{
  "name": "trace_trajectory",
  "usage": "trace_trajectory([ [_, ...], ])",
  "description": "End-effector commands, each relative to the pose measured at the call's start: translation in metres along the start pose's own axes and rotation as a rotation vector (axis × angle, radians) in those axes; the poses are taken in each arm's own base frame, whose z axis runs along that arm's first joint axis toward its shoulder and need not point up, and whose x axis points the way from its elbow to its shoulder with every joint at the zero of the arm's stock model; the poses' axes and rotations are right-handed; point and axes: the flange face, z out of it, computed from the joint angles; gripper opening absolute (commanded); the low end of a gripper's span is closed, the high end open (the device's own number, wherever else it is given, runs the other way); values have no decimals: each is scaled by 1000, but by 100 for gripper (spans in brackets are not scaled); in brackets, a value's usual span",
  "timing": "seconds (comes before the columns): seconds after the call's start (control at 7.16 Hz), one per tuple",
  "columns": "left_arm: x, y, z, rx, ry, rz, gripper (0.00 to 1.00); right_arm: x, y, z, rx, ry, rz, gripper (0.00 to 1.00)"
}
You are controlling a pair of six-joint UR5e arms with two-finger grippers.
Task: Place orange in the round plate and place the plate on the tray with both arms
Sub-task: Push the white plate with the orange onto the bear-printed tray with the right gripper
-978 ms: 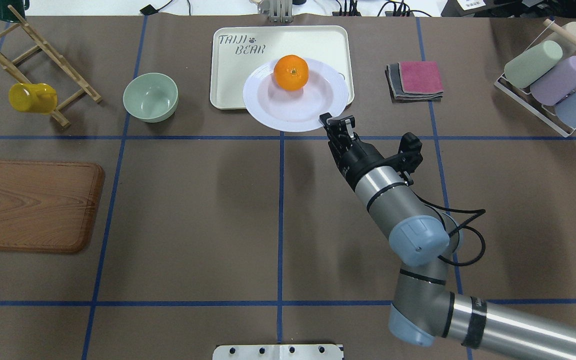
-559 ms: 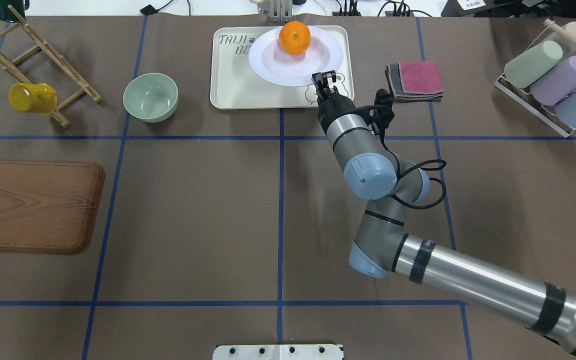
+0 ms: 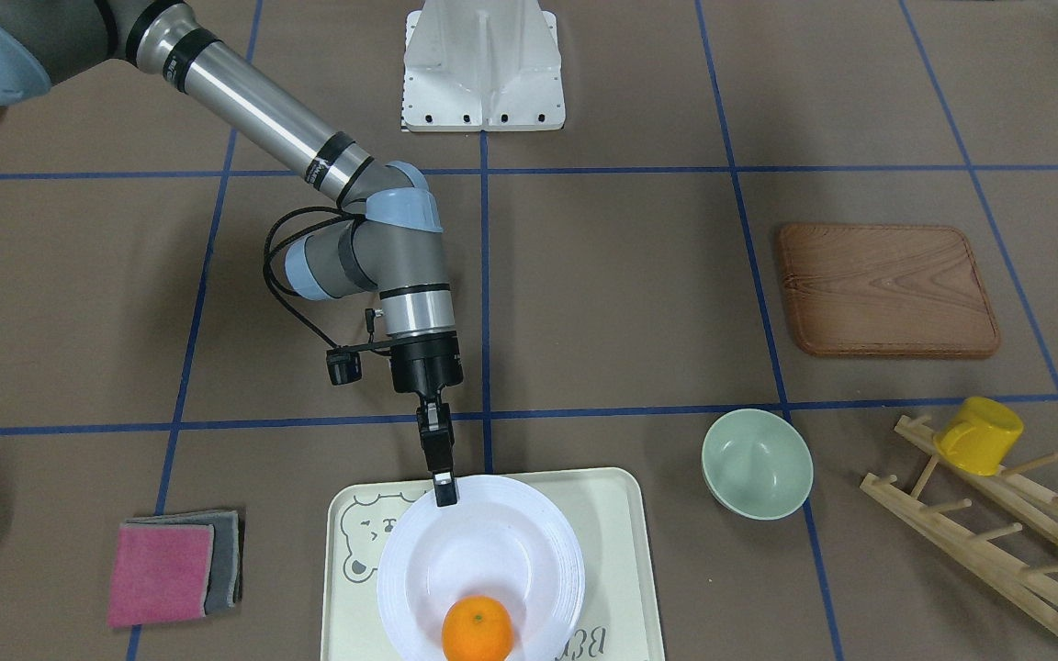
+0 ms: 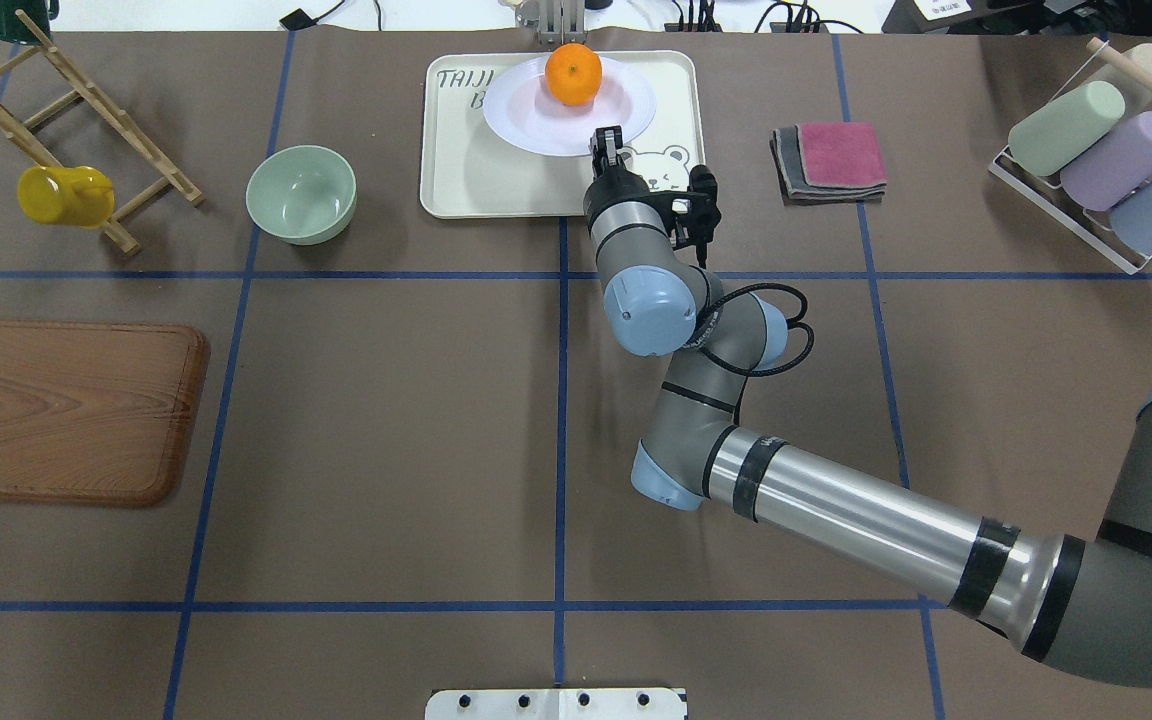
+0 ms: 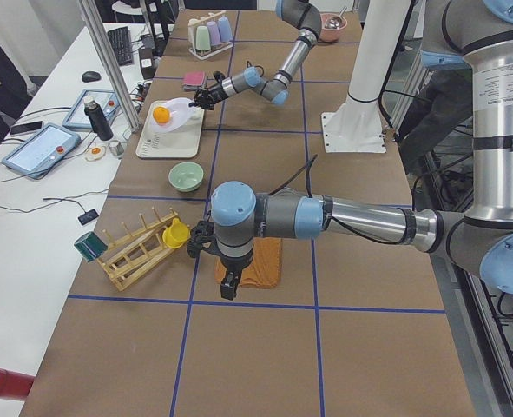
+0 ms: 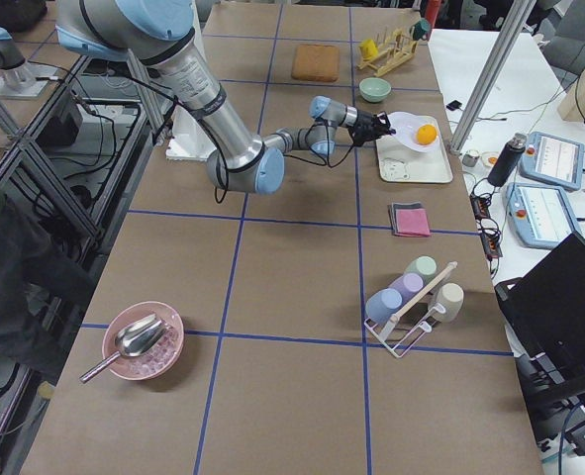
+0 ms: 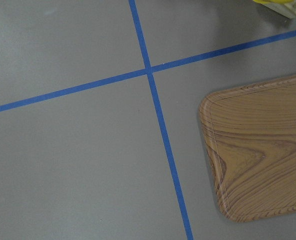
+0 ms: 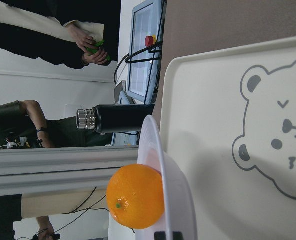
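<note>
Right arm (image 4: 836, 510) bent at the elbow, jaws clamped on the round plate (image 4: 626, 105) rim over the tray (image 4: 456, 170), orange (image 4: 574, 74) riding its far side. Left arm (image 5: 360, 221) hangs by the wooden board (image 4: 66, 410); can't tell how its jaws stand.

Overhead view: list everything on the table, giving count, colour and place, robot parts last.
Orange: one, orange, on the plate.
Plate: one, white, over the tray.
Tray: one, cream, far centre.
Bowl: one, pale green, left of tray.
Mugs: two, yellow and dark green, on the rack.
Rack: one, wooden, far left.
Board: one, brown, left edge.
Cloths: two, pink on grey, right of tray.
Cups: four, green, purple, blue, cream, far right.
Right arm: one, silver-grey, from near right; jaws shut on plate's rim.
</note>
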Motion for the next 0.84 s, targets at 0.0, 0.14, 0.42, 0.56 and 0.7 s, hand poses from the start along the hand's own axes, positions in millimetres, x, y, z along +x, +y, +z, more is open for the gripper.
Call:
trace_trajectory([
  [0.0,3,-1,-3,5,-3,6,99,18,9,0,5,21,3,32],
  [0.14,3,-1,-4,7,-1,7,99,21,12,-4,-3,28,-7,71],
  [0.42,6,-2,-6,12,-4,12,99,21,25,-45,-47,64,-166,100],
  [0.56,5,-1,-6,10,-4,11,99,12,16,-69,-111,104,-277,100],
  [0.7,5,0,-6,10,-4,9,99,1,4,-80,-137,163,-389,100],
])
